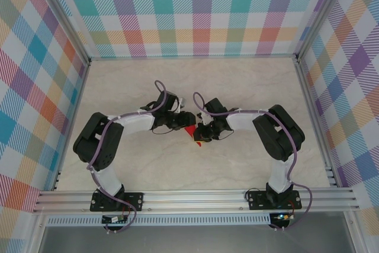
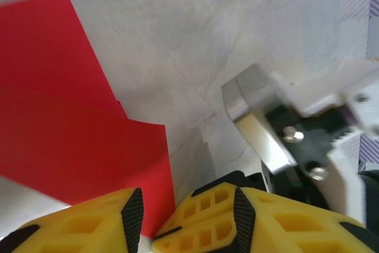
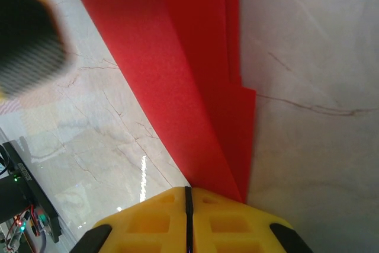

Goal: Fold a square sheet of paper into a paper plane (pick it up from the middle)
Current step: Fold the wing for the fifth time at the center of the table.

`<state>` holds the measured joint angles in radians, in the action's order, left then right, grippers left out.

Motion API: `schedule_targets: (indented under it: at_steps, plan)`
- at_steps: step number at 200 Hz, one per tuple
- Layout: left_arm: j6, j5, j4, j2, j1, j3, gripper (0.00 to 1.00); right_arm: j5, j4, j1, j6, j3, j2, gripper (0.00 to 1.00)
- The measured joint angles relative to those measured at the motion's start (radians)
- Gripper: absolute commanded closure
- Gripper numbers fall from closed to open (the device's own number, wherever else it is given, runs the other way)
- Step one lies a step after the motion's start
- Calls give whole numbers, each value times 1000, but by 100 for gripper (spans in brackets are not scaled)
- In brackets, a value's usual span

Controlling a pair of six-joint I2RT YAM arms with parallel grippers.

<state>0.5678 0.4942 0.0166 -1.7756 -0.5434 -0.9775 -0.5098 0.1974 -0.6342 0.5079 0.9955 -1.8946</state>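
Folding looks partway done: the red sheet (image 3: 177,75), creased into overlapping layers, fans out from the right pincer (image 3: 188,197) clamped on it, its edge between the half-open jaws of the left pincer (image 2: 148,213), grip unclear; final folds remain.

Folded red paper (image 2: 71,140) at jaws

Matt red paper (image 3: 195,87), glossy marble-look table (image 3: 314,57), yellow plastic gripper fingers (image 3: 225,223), shiny metal bracket (image 2: 254,111).
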Motion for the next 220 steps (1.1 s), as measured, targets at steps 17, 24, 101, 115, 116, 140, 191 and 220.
schedule_targets:
  at_steps: [17,24,101,115,116,140,191,220]
  plan:
    - [13,1,-12,-34,-2,-1,55,-7,6,2,0,5,-3,92]
    - [16,-3,-17,-47,-2,-2,55,-8,9,3,0,6,-5,92]
    - [20,-34,-1,-92,6,-23,58,-15,23,6,0,14,-11,92]
    - [19,-35,7,-92,17,-26,58,-14,24,6,0,14,-11,92]
    - [19,-35,8,-93,18,-27,58,-14,24,6,0,14,-11,92]
    - [15,-43,33,-102,55,-49,58,-12,24,6,0,14,-11,92]
    - [-11,-51,90,-135,114,-112,59,-11,24,6,0,13,-11,93]
    - [-32,-59,128,-159,142,-153,59,-11,24,6,0,12,-11,93]
